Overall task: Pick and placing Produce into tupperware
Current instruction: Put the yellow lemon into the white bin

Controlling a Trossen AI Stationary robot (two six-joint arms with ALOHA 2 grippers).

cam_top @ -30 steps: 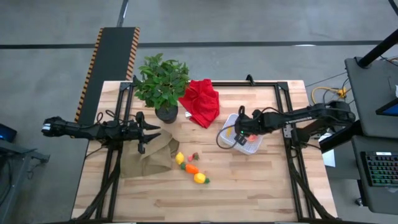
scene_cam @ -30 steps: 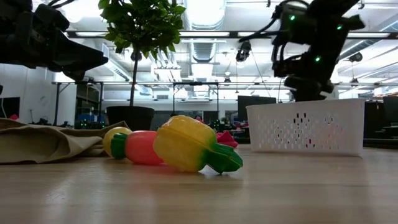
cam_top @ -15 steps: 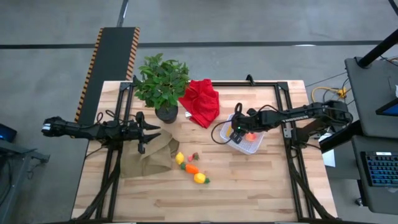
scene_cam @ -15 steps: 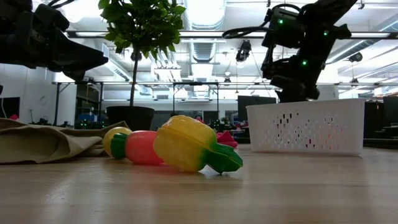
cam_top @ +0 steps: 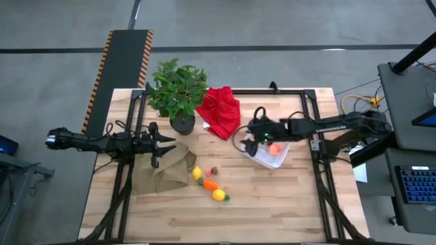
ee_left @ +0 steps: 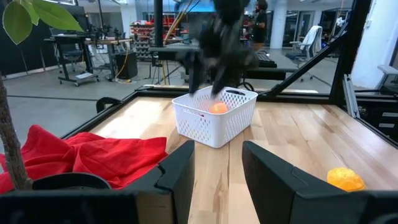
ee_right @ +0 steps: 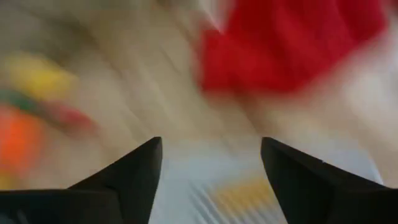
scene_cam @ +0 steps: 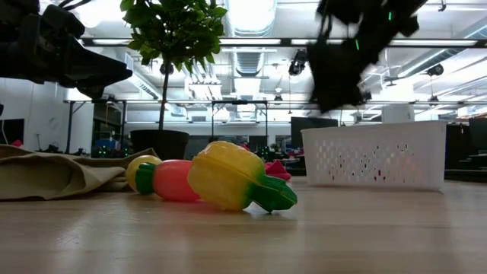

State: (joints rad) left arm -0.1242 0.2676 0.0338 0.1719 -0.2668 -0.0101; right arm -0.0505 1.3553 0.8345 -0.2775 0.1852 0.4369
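Note:
The white tupperware [cam_top: 271, 155] stands right of the table's middle, with one orange and one yellow produce piece [cam_top: 275, 148] lying inside it [ee_left: 217, 107]. Several other produce pieces lie on the wood near the table's middle: a yellow one [cam_top: 197, 173], an orange one [cam_top: 210, 184] and another yellow one [cam_top: 219, 194]. My right gripper [cam_top: 249, 135] hovers open above the tupperware's left end, with nothing between its fingers [ee_right: 211, 144]. My left gripper [cam_top: 169, 144] stays open and empty above the tan cloth [cam_top: 160, 171].
A potted plant [cam_top: 178, 92] and a crumpled red cloth [cam_top: 219, 111] sit at the far side, left of the tupperware. Black frame rails [cam_top: 320, 170] run along the table's left and right sides. Bare wood lies toward the near edge.
My right gripper has opened and let go of the orange piece, which now lies in the tupperware. The gripper has then risen and gone toward the table's left and far side, off the tupperware's middle.

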